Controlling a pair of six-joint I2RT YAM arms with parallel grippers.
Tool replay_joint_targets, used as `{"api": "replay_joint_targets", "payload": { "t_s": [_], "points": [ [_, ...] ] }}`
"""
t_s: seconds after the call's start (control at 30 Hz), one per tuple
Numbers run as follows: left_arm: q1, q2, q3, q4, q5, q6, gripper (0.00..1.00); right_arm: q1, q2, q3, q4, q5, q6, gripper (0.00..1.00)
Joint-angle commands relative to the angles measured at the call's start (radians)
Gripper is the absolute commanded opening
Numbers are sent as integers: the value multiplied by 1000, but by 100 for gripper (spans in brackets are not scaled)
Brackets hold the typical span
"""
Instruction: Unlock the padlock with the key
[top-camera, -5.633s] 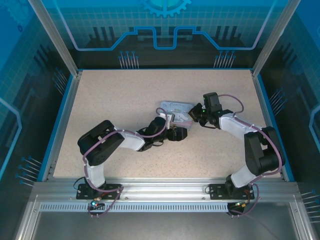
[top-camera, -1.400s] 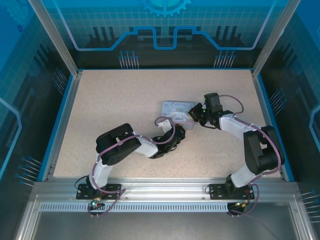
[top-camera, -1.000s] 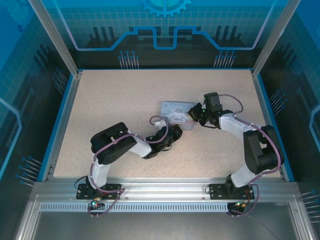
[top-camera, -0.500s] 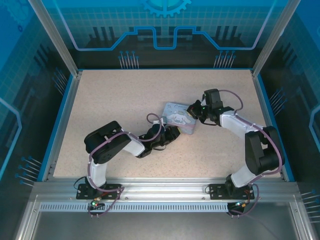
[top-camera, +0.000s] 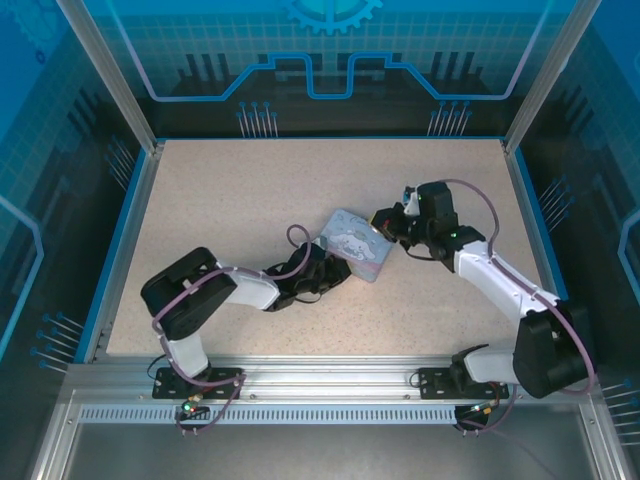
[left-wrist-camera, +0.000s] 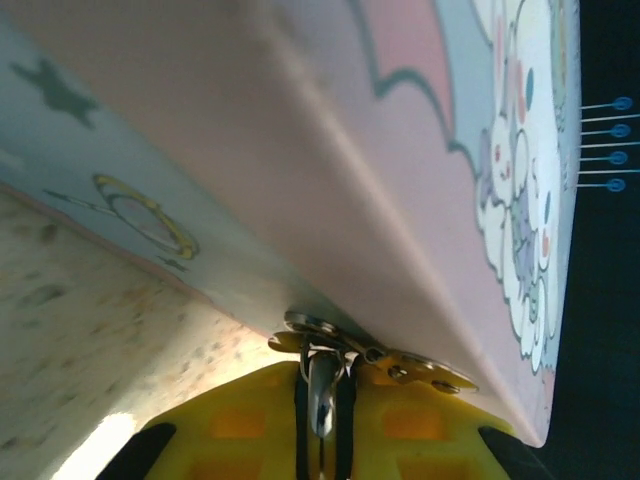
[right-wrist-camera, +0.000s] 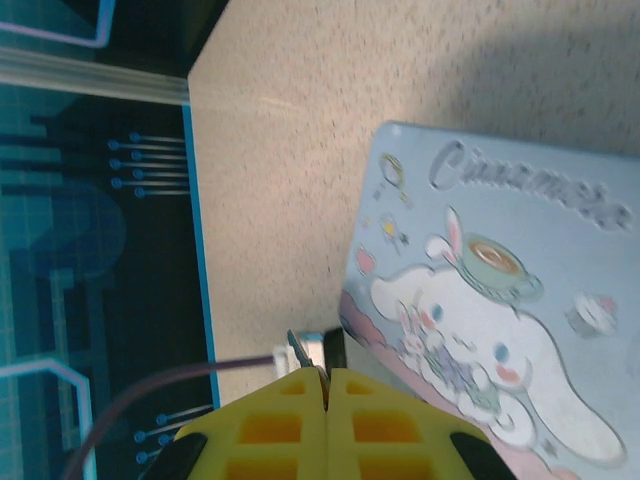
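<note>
Left claw (left-wrist-camera: 322, 420) pinches metal fitting at tin (left-wrist-camera: 400, 150) edge; right claw (right-wrist-camera: 327, 385) pressed together.

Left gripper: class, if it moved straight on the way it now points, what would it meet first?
Most likely the brassy metal fitting on the edge of the tin, right past the left gripper, which pinches the metal there. Depth is hard to judge this close.

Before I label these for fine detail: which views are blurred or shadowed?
Left wrist: the tin is soft up close, with a bright patch on the table. Right wrist: the tin's print is sharp, with shadow over the table's top corner. Top external: even and crisp.
</note>
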Motion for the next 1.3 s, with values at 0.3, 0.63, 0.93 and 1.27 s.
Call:
{"api": "replay_joint_targets", "payload": {
  "t_s": [0.3, 0.63, 0.93, 1.27],
  "points": [
    [57, -134, 40, -335, -7, 57, 0, 189, -139, -175, -4, 228, 134, 0],
    [125, -99, 63, -186, 218, 9, 0, 227, -150, -271, 114, 228, 170, 0],
    [140, -106, 101, -131, 249, -22, 0, 185, -66, -262, 204, 70, 135, 0],
    [157, -115, 129, -54, 325, -4, 0, 63, -50, -280, 275, -35, 124, 0]
  ]
}}
